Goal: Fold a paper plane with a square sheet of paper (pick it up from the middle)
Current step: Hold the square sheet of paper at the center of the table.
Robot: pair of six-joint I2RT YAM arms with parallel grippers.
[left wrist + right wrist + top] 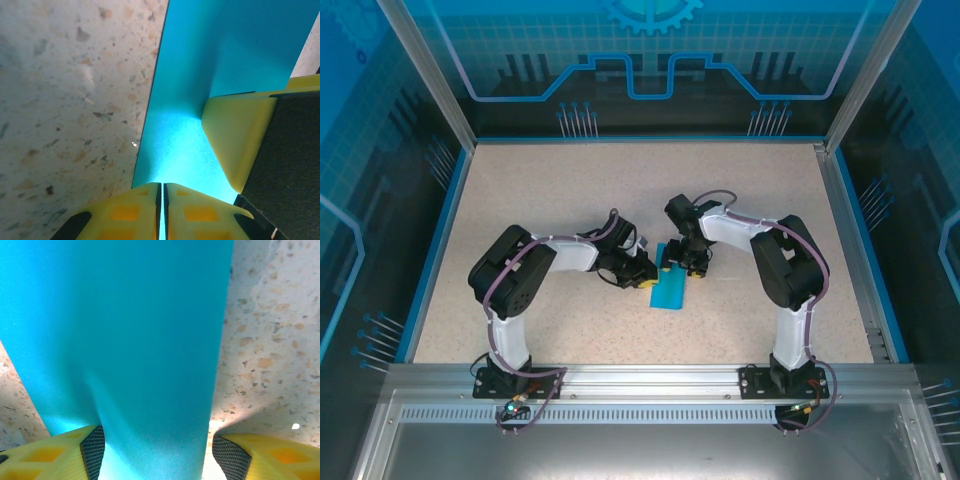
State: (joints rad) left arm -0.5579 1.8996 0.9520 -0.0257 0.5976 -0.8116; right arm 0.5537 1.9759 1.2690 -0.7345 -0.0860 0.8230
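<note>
The square sheet of paper point(670, 285) lies at the table's middle as a narrow teal-blue strip, its near end on the tabletop. My left gripper point(645, 282) reaches it from the left. In the left wrist view its jaws point(163, 200) stand almost together, with a thin line of the paper point(225, 50) showing in the slit between them. My right gripper point(692, 266) is about midway along the strip, open. In the right wrist view its pads point(93, 449) straddle the paper's right edge; the left pad is on the paper and the right pad stands apart. One right finger point(235, 140) rests on the paper.
The speckled beige tabletop point(540, 190) has a blue rim point(432, 250) and transparent enclosure walls around it. An aluminium rail point(640, 375) runs along the near edge by both arm bases. There is free room on all sides of the paper.
</note>
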